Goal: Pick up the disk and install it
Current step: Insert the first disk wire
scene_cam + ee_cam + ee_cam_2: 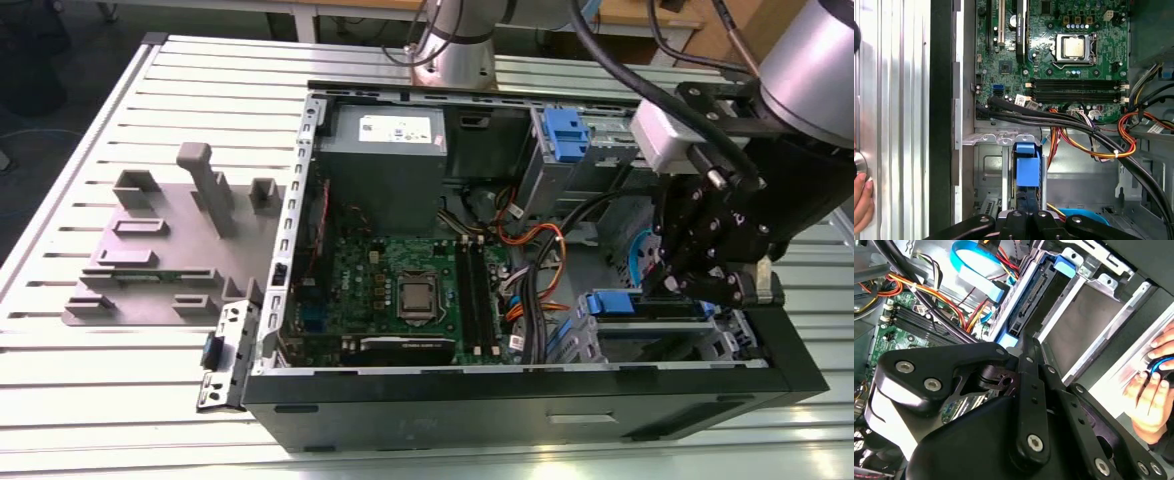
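Looks past the pick-up and well into the install. Keeps the gripper at the disk [1026, 170], fingers shut at its top, as seen in the first wrist view. Leaves it standing on edge, blue carrier frame leading, down among the metal rails of the drive bay [989, 175], in the corner of the computer case [534, 405] toward the exterior view's right. Shows the same disk edge-on in the second wrist view, connector side facing the cables [974, 305], flat side close beside the bay's grey wall. Cannot be called seated from these pictures: hides the far end of the frame behind the rails and gives no sign of a latch caught. Counts, by that judgement, as lifted, carried, lined up with the slot and released, with final seating not yet shown done. Reaches in from the exterior view's right, forearm above the case's rim, wrist turned downward, gripper low inside the open side, at the drive bay. Passes near a person's hand [861, 197] resting on the slatted table [120, 390] outside the case wall.
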Robot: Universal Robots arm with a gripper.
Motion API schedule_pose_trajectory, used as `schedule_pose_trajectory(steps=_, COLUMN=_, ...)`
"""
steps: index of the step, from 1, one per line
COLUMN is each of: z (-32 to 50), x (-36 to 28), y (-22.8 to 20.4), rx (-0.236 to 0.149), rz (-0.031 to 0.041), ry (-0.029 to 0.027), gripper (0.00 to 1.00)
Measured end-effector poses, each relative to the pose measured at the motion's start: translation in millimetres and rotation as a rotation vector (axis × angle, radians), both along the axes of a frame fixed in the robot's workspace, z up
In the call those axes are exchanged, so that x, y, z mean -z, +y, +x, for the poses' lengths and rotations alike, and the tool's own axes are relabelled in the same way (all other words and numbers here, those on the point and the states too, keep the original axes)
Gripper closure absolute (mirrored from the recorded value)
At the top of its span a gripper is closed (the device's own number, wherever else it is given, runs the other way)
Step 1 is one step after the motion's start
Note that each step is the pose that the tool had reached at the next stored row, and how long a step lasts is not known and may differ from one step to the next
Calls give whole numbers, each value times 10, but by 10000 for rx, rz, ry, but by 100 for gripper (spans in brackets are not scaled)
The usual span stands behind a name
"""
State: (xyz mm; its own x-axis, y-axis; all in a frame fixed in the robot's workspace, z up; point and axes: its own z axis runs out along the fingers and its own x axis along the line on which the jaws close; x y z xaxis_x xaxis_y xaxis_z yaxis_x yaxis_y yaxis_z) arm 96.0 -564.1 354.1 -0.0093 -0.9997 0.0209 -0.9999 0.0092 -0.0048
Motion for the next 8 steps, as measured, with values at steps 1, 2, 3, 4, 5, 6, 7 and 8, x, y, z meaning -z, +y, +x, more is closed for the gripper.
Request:
schedule_pose_trajectory(steps=1, z=0, x=-13, y=1, rx=-1, rz=-2, ry=0, gripper=89)
schedule_pose_trajectory(steps=2, z=4, x=-13, y=2, rx=-1, rz=0, ry=0, gripper=89)
schedule_pose_trajectory(steps=3, z=17, x=-13, y=5, rx=-1, rz=-3, ry=4, gripper=89)
schedule_pose_trajectory(steps=4, z=37, x=-14, y=6, rx=0, rz=-6, ry=11, gripper=89)
schedule_pose_trajectory(steps=5, z=57, x=-15, y=8, rx=0, rz=-9, ry=20, gripper=89)
schedule_pose_trajectory(steps=6, z=78, x=-15, y=11, rx=-1, rz=-9, ry=31, gripper=89)
schedule_pose_trajectory(steps=7, z=99, x=-14, y=13, rx=0, rz=-10, ry=44, gripper=89)
schedule_pose_trajectory(steps=8, z=124, x=-14, y=13, rx=-1, rz=-11, ry=52, gripper=89)
